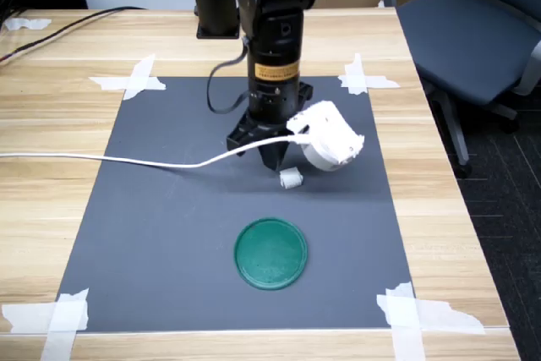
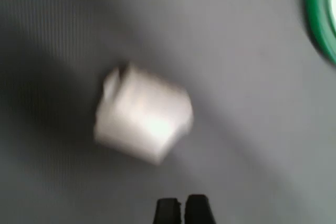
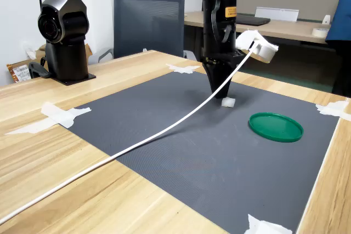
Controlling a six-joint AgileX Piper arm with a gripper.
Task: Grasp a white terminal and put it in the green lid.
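Observation:
The white terminal (image 1: 290,179) lies on the dark mat (image 1: 152,209), small and blocky; it looks blurred and large in the wrist view (image 2: 143,116). My gripper (image 1: 270,155) points straight down just behind it, low over the mat, and is not holding it. In the wrist view its two black fingertips (image 2: 181,211) stand side by side, shut, with the terminal lying free ahead of them. The green lid (image 1: 270,253) rests flat on the mat nearer the front edge, empty. In the second exterior view the terminal (image 3: 228,102) sits beside the gripper tip (image 3: 219,92), and the lid (image 3: 275,126) lies to the right.
A white camera housing (image 1: 328,137) hangs on my wrist, and its white cable (image 1: 101,159) trails across the mat to the first exterior view's left. White tape (image 1: 135,80) holds the mat's corners. An office chair (image 1: 461,31) stands beside the table. My black arm base (image 3: 63,31) is on the table.

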